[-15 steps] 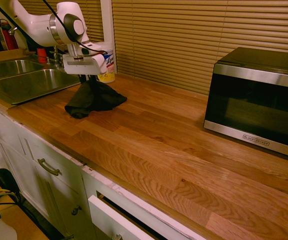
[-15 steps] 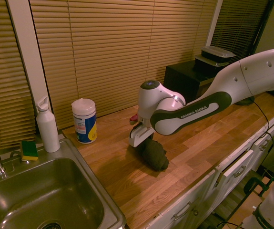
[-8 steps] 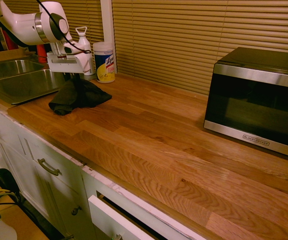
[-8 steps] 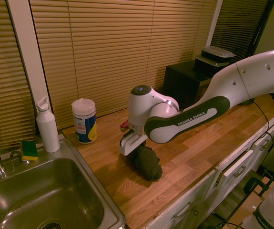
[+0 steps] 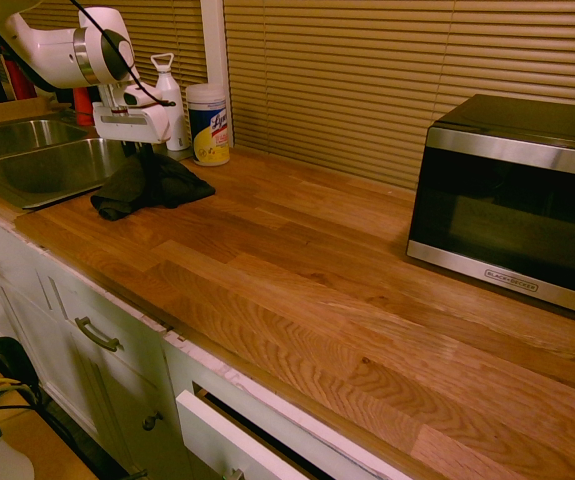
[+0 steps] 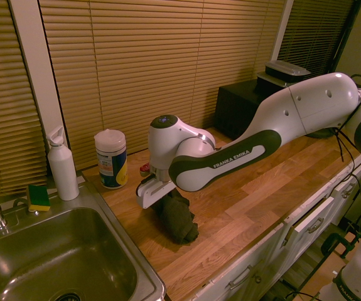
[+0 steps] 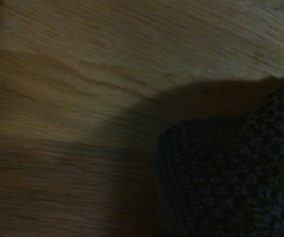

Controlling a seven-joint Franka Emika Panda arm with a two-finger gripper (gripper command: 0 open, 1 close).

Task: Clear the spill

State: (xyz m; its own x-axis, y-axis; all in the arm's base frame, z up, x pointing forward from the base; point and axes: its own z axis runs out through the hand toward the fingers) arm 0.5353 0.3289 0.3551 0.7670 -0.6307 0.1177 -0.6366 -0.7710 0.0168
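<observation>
- I am working across the first exterior view from its left edge; the sink [image 5: 52, 165] is sitting there, and the gripper [image 5: 139, 150] is now hanging almost at its rim, clenched on the top of the dark cloth [image 5: 145, 186]; a second ago that bundle was lying further right, in front of the wipes canister [image 5: 208, 123].
- I am dragging the cloth along the wooden counter [image 5: 297, 270] toward the basin; in the second exterior view the gripper [image 6: 157, 195] is pointing down with the cloth [image 6: 177, 216] trailing behind it on the wood, nearer the sink [image 6: 54, 263] than half a second ago.
- I am finding no specks of the spill in any view; the wrist view is showing only blurred wood grain and the knitted cloth [image 7: 230, 182]; I judge the crumbs are either under the cloth or being pushed ahead of it, but I cannot tell which.
- Further right, the bare counter is looking clean and the microwave [image 5: 512, 200] is standing untouched; I reckon the sweep is nearly reaching the sink's edge.
</observation>
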